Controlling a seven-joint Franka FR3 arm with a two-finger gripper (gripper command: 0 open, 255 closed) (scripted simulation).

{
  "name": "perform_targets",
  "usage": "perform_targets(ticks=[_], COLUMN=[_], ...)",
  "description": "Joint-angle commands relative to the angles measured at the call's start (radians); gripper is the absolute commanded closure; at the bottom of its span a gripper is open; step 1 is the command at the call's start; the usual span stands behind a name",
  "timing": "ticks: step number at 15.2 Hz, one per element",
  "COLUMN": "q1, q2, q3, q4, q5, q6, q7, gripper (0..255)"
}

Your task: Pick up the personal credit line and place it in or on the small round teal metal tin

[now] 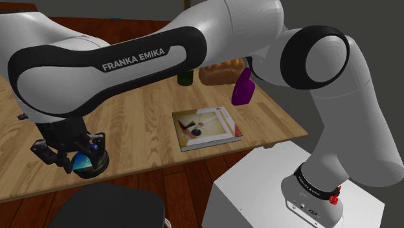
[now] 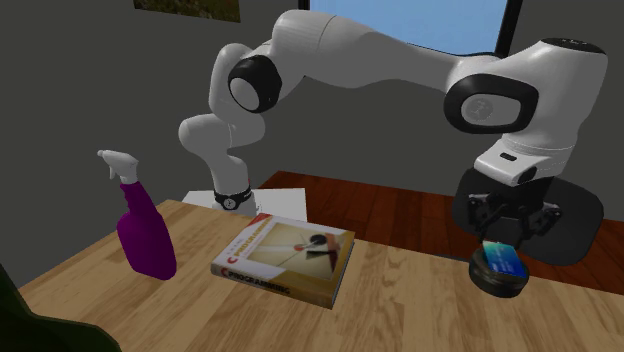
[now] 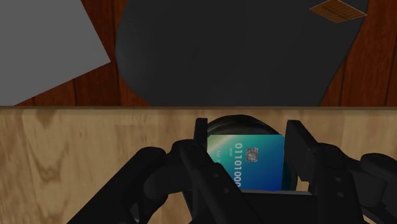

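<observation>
Pick done; placing under way, by my judgement. Tool (image 2: 505, 232) closed to card width, gripping credit card (image 3: 248, 162) by two opposite edges. Card directly over dark round tin (image 2: 500, 282), lower edge at or inside its rim; contact unclear. Tin sits at bench (image 2: 400, 300) edge. Card: green-to-blue gradient, chip, white digits. Left: release, withdraw.

Blue card (image 2: 505, 262) over dark tin (image 2: 499, 289)

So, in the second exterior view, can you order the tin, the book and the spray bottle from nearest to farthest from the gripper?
1. Tin, directly under the gripper, which clasps the card.
2. Book, middle of the table.
3. Spray bottle, far at that view's left.
</observation>
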Motion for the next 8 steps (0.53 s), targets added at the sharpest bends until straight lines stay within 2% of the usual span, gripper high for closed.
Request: perform_targets(ticks=[1, 5, 6, 8], q1=[0.000, 0.000, 0.000, 0.000], q2=[0.000, 0.000, 0.000, 0.000], q3=[0.000, 0.000, 0.000, 0.000], q4=[-0.001, -0.001, -0.001, -0.001], q5=[0.000, 0.000, 0.000, 0.000], q6=[0.001, 0.001, 0.001, 0.001], q7=[0.000, 0.000, 0.000, 0.000], gripper=[255, 255, 0, 0])
